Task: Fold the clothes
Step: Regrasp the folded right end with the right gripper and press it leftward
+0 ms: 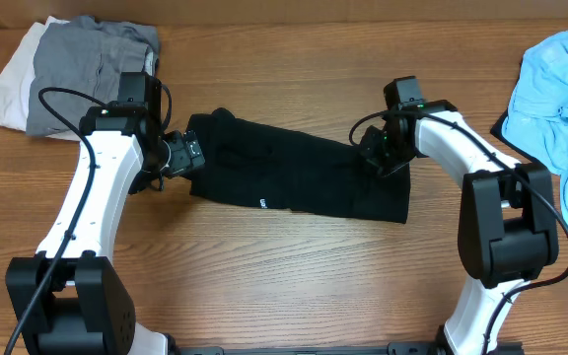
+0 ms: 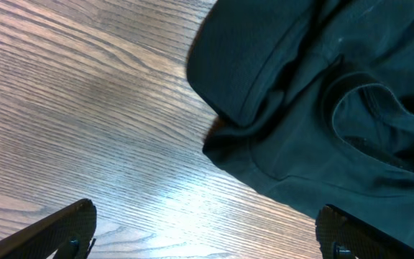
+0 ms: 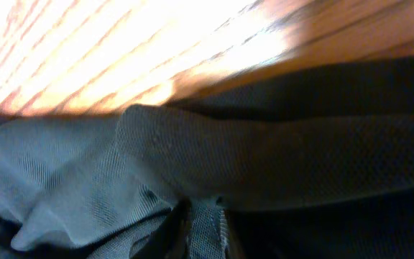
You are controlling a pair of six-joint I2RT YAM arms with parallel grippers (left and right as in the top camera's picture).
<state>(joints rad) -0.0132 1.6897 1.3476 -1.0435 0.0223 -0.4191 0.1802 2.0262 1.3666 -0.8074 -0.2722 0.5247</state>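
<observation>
Right claw (image 3: 196, 232) part open at crumpled black shirt (image 1: 304, 173), white logo (image 1: 263, 204); left claw (image 2: 203, 229) agape.

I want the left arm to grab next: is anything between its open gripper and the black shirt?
Nothing visible. The left gripper hangs open at the left end of the black shirt, and its wrist view shows only bare wooden table between it and the fabric's edge.

Mid-tabletop (image 1: 294, 286): one black shirt (image 1: 294, 177), folded into a long rumpled band, small white logo (image 1: 263, 205) near its front edge. Far left, grey garment (image 1: 92, 64) stacked over white garment (image 1: 3, 89). Far right, light blue garment (image 1: 560, 94), crumpled.
</observation>
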